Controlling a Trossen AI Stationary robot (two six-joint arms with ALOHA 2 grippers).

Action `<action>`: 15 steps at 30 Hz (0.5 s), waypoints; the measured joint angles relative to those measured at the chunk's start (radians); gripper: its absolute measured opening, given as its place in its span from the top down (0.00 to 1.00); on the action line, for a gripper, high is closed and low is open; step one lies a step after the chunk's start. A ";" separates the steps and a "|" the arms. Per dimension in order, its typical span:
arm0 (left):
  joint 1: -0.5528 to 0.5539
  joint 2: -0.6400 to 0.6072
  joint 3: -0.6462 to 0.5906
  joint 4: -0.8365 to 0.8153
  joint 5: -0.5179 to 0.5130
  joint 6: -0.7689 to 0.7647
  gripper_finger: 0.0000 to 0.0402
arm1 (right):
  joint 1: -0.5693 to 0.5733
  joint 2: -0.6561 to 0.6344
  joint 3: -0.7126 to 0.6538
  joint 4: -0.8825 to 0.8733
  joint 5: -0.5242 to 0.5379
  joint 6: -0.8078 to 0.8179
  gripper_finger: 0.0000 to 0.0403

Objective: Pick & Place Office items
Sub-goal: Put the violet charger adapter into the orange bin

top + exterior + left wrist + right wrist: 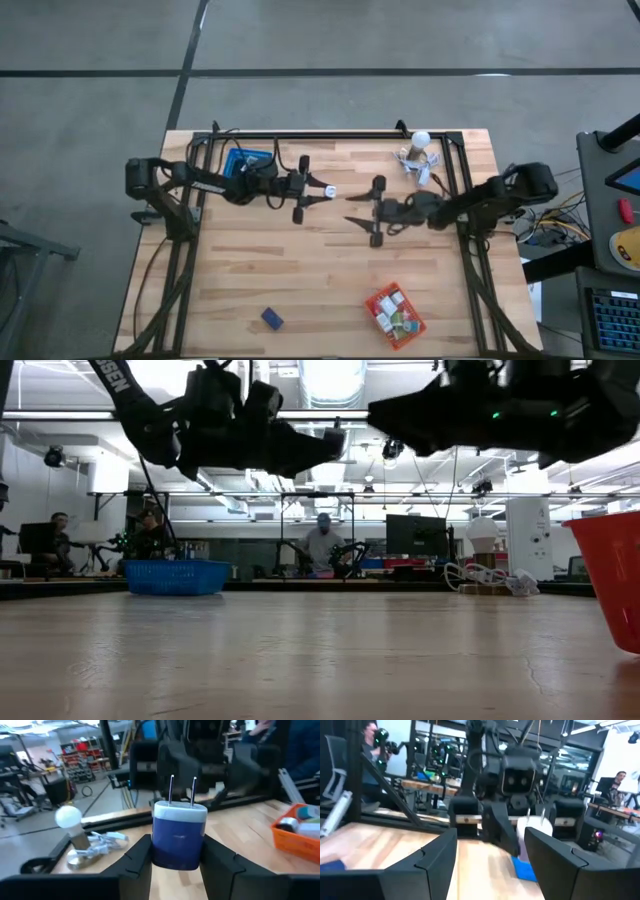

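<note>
The left gripper (176, 857) clamps a blue-and-white plug adapter (179, 836); the right gripper (490, 855) gapes empty.

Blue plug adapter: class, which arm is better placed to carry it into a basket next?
Left. Its pincer is shut on the blue plug adapter above mid-table. The right pincer faces it, open and empty.

From my station I see the wooden desk (300, 270) standing on a grey concrete floor (90, 60). A blue mesh basket (243, 160) sits near its far edge, and an orange one (378, 299) near the front. The white light bulb with its bundled cord lies at the far right corner. Beyond the desk, a person (322, 544) sits among monitors.
</note>
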 joint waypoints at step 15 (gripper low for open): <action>-0.007 0.000 0.009 0.010 -0.018 0.010 0.69 | -0.088 0.131 0.120 -0.001 -0.020 -0.021 0.44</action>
